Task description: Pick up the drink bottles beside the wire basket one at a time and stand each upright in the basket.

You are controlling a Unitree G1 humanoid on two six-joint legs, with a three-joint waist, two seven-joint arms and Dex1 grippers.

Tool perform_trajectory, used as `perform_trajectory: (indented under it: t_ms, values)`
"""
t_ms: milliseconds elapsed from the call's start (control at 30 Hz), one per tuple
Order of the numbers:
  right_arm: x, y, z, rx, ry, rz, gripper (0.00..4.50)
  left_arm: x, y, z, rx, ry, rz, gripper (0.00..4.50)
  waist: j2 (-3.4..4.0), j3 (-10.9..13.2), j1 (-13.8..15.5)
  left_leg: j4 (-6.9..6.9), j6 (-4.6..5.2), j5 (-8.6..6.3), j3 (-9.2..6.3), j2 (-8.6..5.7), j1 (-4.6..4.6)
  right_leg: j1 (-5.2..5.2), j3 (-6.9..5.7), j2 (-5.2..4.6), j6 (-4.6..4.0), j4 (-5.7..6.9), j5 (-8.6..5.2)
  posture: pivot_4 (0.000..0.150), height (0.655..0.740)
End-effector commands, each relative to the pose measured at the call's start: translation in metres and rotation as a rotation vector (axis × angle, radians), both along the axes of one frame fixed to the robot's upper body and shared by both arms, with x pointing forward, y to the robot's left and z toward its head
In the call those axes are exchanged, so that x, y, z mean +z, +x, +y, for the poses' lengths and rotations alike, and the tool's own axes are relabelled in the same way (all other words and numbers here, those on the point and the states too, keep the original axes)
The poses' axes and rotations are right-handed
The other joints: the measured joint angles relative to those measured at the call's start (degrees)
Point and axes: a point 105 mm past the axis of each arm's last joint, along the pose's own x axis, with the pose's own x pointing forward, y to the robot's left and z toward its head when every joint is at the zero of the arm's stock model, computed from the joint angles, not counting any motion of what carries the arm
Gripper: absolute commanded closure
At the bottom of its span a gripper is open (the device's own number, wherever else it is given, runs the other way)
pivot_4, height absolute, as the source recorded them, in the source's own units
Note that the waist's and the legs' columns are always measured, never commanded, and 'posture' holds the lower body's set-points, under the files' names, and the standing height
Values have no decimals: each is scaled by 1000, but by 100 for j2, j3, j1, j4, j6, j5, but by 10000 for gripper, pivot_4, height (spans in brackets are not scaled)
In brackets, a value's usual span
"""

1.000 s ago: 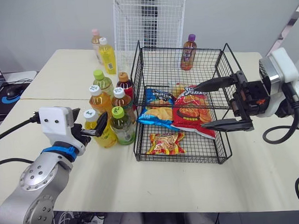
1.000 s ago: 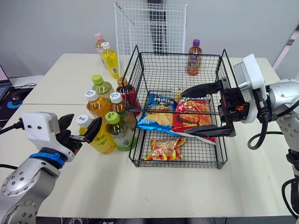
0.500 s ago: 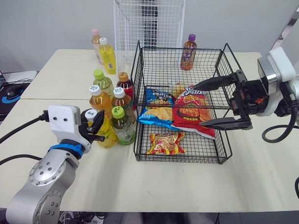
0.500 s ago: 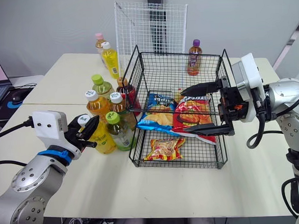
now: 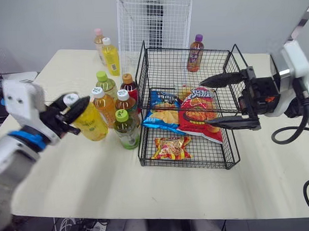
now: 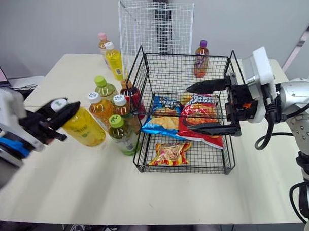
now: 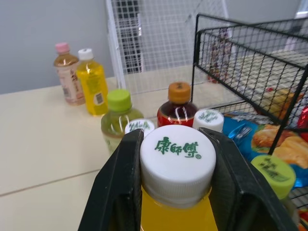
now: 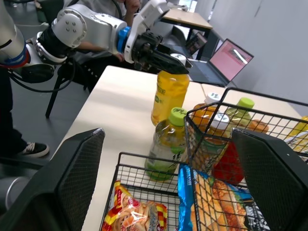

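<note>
My left gripper is shut on the neck of a yellow drink bottle, just under its white cap. The bottle hangs tilted, cap toward the left, left of the other bottles and apparently off the table. The black fingers press on both sides of the neck. The black wire basket holds several snack bags. My right gripper hovers open over the basket's right half, with nothing between its fingers.
Bottles stand against the basket's left side: a green-capped one, two orange ones, a green one and a dark red one. Two more stand far back. A purple-capped bottle is at the basket's far side, by a white wire panel.
My left gripper has closed on the yellow bottle's neck and carried it up and to the left, away from the cluster, tilting it. The right gripper has hardly moved.
</note>
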Motion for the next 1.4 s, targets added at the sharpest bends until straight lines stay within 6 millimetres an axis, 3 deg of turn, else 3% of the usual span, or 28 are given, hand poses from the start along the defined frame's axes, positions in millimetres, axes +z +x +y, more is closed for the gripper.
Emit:
perform_trajectory:
  t_ms: [33,233,400,500,633,767,900,1133,1400]
  values:
    - [14,-7,-9,-69,26,-57,0,60,-9,-5,-153,-45,-81,31402,-18,13,20,1,0,0,0,0,0,0,-1,0,2,0,-1,1500,7360]
    - [23,-13,-26,-227,67,-86,0,148,0,-15,-333,-94,-172,31402,-25,25,7,-4,-1,0,2,-7,-12,-7,-5,-1,5,-4,-1,1500,7360]
    - [25,-21,-32,-338,103,-98,0,192,21,-52,-528,-133,-217,31402,-19,27,47,-5,-2,0,-7,-5,-20,-12,-13,10,5,-1,-1,1500,7360]
    - [22,-28,-39,-424,117,-106,0,208,38,-93,-673,-115,-250,31402,-19,27,80,-1,-2,1,-14,-6,-34,-18,-21,11,4,0,-1,1500,7360]
    - [15,-33,-47,-535,124,-120,0,204,63,-144,-801,-77,-239,31402,-18,27,115,8,-2,1,-11,-13,-81,-57,-17,9,3,0,4,1500,7360]
    - [6,-36,-57,-662,124,-147,0,178,87,-201,-892,-5,-215,31402,-16,27,107,8,-2,1,-9,-14,-105,-84,-12,10,3,1,5,1500,7360]
    - [0,-40,-60,-746,135,-170,0,156,103,-245,-900,9,-212,31402,-14,28,83,7,-2,2,-2,-14,-115,-95,-2,11,3,1,5,1500,7360]
    - [-4,-45,-60,-841,186,-202,0,131,116,-284,-852,39,-218,31402,-11,27,-30,6,-1,2,0,-17,-121,-100,3,13,5,1,4,1500,7360]
    - [-2,-51,-64,-860,193,-213,0,124,119,-299,-806,51,-224,31402,-5,24,-18,8,-2,2,-2,-20,-119,-96,2,13,6,4,3,1500,7360]
